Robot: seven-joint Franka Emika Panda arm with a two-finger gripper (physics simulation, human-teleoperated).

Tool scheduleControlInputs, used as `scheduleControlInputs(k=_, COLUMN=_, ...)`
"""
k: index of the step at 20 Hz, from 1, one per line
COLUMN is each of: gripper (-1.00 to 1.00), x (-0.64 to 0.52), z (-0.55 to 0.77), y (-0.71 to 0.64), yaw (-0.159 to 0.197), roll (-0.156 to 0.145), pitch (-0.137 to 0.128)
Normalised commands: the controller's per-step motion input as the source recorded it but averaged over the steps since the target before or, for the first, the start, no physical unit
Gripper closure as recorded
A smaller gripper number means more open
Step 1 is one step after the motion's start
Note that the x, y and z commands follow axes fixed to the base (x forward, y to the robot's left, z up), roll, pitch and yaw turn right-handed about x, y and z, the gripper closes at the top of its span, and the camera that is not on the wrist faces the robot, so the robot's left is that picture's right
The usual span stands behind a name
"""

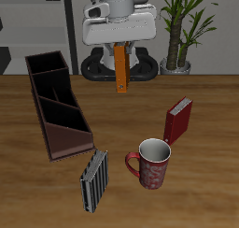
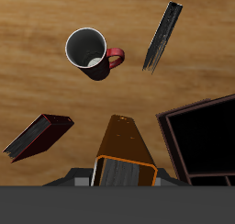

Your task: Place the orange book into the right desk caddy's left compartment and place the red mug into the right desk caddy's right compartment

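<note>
My gripper (image 1: 122, 50) is shut on the orange book (image 1: 122, 71) and holds it upright, high above the back of the table. In the wrist view the book (image 2: 123, 147) hangs below the gripper (image 2: 124, 175). The red mug (image 1: 151, 163) stands upright near the table's front edge, handle toward the striped book; it also shows in the wrist view (image 2: 91, 53). The right desk caddy (image 1: 38, 103) lies on the table, apart from the gripper. Its left and right compartments are side by side in the middle, between the front and back compartments. The wrist view shows part of the caddy (image 2: 198, 136).
A dark red book (image 1: 178, 121) stands tilted behind the mug, and also shows in the wrist view (image 2: 37, 137). A grey-and-black striped book (image 1: 93, 179) stands near the front edge beside the caddy's sloped end; the wrist view shows it too (image 2: 162, 36). A potted plant (image 1: 184, 26) stands behind the table.
</note>
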Motion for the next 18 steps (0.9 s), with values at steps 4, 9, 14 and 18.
scheduleControlInputs(k=4, gripper=1.0, x=0.03, z=0.03, y=-0.35, yaw=-0.005, roll=-0.051, pitch=0.001)
scheduleControlInputs(k=9, gripper=1.0, x=0.03, z=0.1, y=-0.42, yaw=-0.028, roll=-0.042, pitch=0.007)
scheduleControlInputs(k=14, gripper=1.0, x=0.05, z=0.15, y=-0.45, yaw=-0.023, roll=-0.065, pitch=-0.003)
scheduleControlInputs(k=18, gripper=1.0, x=0.03, z=0.01, y=-0.28, yaw=0.011, roll=-0.048, pitch=0.004)
